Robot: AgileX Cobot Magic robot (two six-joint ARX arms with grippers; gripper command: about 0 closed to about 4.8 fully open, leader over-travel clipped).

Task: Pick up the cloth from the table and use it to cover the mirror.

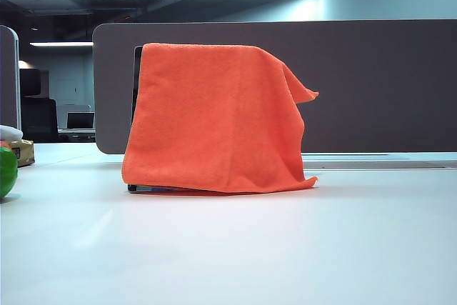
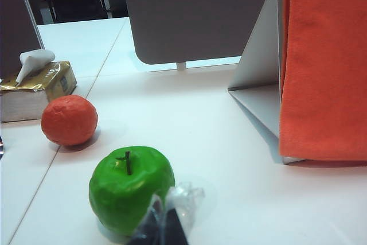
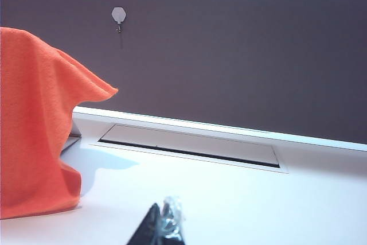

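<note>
Cloth [image 1: 214, 119] was draped over the mirror [image 1: 136, 83], hanging down the front almost to the tabletop [image 1: 228, 248]. Only a thin dark strip of mirror edge showed at the cloth's left side, plus a sliver of base underneath. Looked covered to me; task probably done.

Left tool [image 2: 163, 225] sat low over the tabletop, jaws shut, holding nothing. Cloth [image 2: 324, 67] and the mirror's white rear stand [image 2: 258, 61] lay ahead of it and off to one side, well apart.

Right tool [image 3: 160, 228] also shut and empty, low over the tabletop. Cloth [image 3: 34, 124] lay ahead and off to the other side, so the covered mirror stood between the two arms. Neither showed in the exterior view. Which was nearer was hard to call from the wrist views; roughly equal.

Cloth's long run was vertical, top edge riding the mirror top, one corner flaring out on the right.

Count:
- 1 cloth
- 1 mirror
- 1 green apple [image 2: 131, 190] just in front of the left tool
- 1 orange [image 2: 69, 120]
- 1 tissue box [image 2: 37, 90]
- grey partition panels [image 1: 371, 83] behind
</note>
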